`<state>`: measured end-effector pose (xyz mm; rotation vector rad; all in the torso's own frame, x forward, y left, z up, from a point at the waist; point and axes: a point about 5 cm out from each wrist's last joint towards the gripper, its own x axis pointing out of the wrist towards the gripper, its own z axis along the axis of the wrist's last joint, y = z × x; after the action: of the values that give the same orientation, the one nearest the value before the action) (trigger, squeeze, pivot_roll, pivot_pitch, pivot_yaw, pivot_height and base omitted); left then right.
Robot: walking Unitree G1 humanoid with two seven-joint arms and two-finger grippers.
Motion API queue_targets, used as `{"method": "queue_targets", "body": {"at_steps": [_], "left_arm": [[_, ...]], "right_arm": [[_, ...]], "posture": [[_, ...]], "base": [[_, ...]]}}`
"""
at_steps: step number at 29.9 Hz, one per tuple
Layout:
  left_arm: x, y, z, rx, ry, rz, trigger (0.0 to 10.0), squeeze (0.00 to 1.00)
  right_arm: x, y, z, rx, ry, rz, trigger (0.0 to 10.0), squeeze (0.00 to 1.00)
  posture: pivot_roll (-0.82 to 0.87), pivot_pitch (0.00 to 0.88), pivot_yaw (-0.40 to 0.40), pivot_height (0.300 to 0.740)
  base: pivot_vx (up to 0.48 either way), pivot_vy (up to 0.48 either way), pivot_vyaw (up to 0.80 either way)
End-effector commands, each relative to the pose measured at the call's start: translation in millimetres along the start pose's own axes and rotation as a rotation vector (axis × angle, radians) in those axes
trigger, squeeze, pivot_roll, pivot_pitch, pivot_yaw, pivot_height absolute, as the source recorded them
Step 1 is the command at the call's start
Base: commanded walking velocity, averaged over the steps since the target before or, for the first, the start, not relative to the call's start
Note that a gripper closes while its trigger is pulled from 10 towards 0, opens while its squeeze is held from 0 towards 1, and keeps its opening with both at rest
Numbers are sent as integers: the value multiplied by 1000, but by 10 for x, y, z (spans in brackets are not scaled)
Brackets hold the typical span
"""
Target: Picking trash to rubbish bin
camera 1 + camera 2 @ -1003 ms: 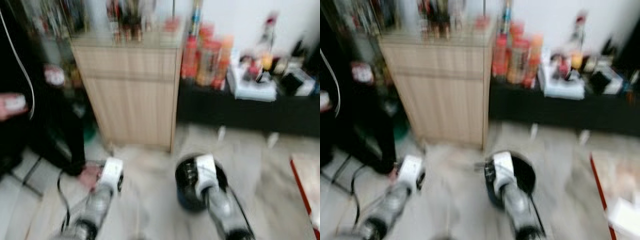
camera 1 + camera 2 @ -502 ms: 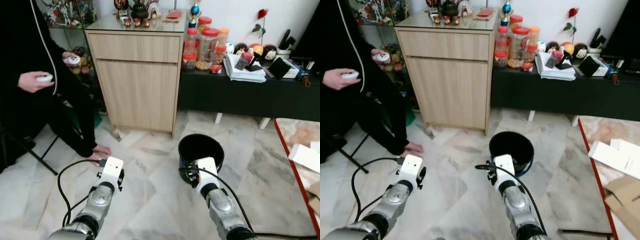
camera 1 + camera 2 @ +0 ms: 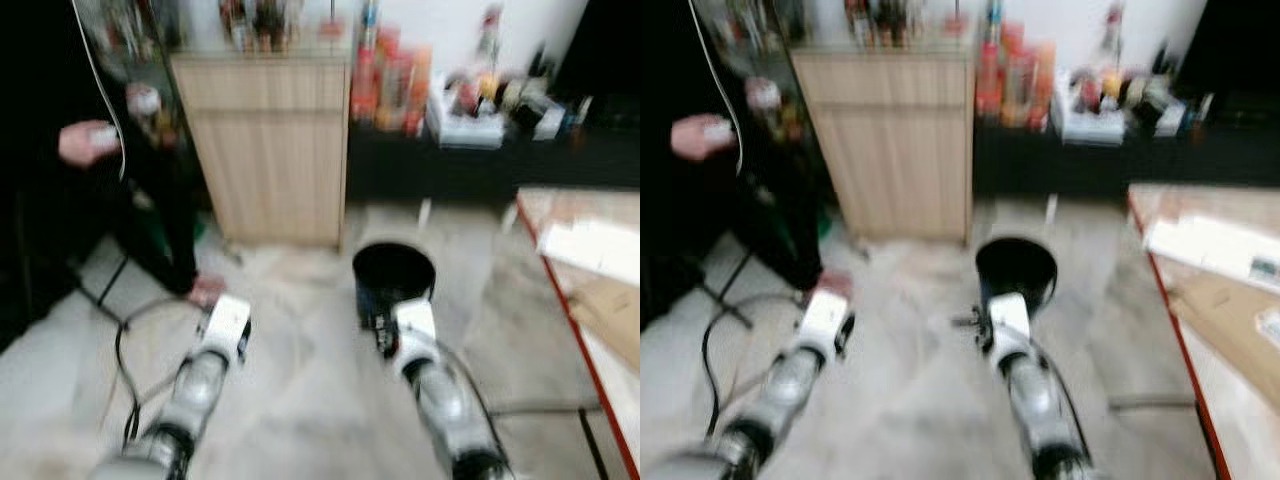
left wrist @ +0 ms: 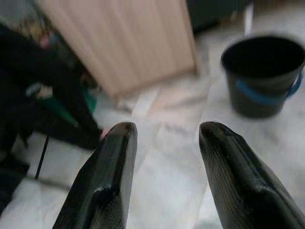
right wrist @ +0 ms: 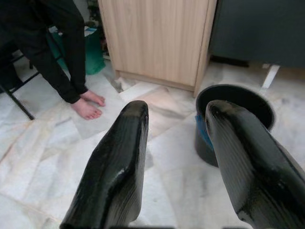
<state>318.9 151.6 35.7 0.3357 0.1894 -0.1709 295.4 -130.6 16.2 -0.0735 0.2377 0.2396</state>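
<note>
A black bucket [image 3: 393,272] with a blue band stands on the marble floor ahead of me, also seen as the bucket [image 4: 263,75] in the left wrist view and the bucket [image 5: 238,102] in the right wrist view. My right gripper [image 5: 176,143] is open and empty, held low just short of the bucket. My left gripper [image 4: 164,157] is open and empty too, out over bare floor to the bucket's left. Paper and cardboard [image 3: 590,270] lie on a low red-edged table at the right. The head views are blurred.
A light wooden cabinet [image 3: 268,150] stands behind the bucket. A low black shelf [image 3: 470,160] with jars and books runs right of it. A person in black [image 3: 90,180] sits at the left holding controllers, bare foot [image 5: 88,107] on the floor. A black cable [image 3: 125,340] trails there.
The whole picture has drawn back and blurred: I backed away, bringing more of the red-edged table and its papers into view. Both arms have moved, rising a little.
</note>
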Motion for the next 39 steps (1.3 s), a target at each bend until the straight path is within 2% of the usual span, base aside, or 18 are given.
{"method": "queue_targets", "body": {"at_steps": [1,7,9,11,12,16,18,20,21,25,29,33,35,39], "left_arm": [[49,43,126,14,-55,-3,10000,0],[175,41,527,-18,-217,1,10000,0],[189,39,588,-19,-242,0,10000,0],[233,35,819,-40,-330,10,10000,0],[233,35,819,-40,-330,10,10000,0],[250,-32,1059,-74,-427,3,10000,0],[250,-40,1081,-78,-436,2,10000,0],[246,-72,1208,-95,-487,14,10000,0],[246,-72,1208,-95,-487,14,10000,0],[251,-5,1403,-100,-555,56,10000,0],[260,44,1374,-98,-538,62,10000,0],[269,86,1161,-106,-448,78,10000,0],[267,194,1004,-87,-382,103,10000,0],[269,400,997,-98,-367,143,10000,0]], "right_arm": [[64,17,174,-7,-78,7,10000,0],[145,41,517,-21,-222,17,10000,0],[156,43,567,-23,-240,17,10000,0],[186,53,790,-11,-326,11,10000,0],[186,53,790,-11,-326,11,10000,0],[197,111,1065,-20,-421,19,10000,0],[198,118,1092,-18,-431,20,10000,0],[195,173,1246,-24,-479,20,10000,0],[195,173,1246,-24,-479,20,10000,0],[163,185,1480,-18,-555,4,10000,0],[164,127,1477,-11,-547,-25,10000,0],[166,82,1380,-16,-504,-50,10000,0],[134,61,1346,19,-500,-54,10000,0],[69,-80,1175,9,-453,-93,10000,0]], "posture": [[143,20,13,740],[140,15,14,740],[140,15,14,740],[141,12,15,740],[141,12,15,740],[140,8,17,740],[140,8,17,740],[132,2,21,740],[132,2,21,740],[130,0,23,740],[132,0,24,740],[134,0,28,740],[126,0,32,740],[137,0,33,740]], "base": [[0,0,0],[0,0,0],[0,0,0],[0,0,0],[0,0,0],[0,0,0],[0,0,0],[0,0,0],[0,0,0],[0,0,0],[0,0,0],[0,0,0],[0,0,0],[0,0,0]]}}
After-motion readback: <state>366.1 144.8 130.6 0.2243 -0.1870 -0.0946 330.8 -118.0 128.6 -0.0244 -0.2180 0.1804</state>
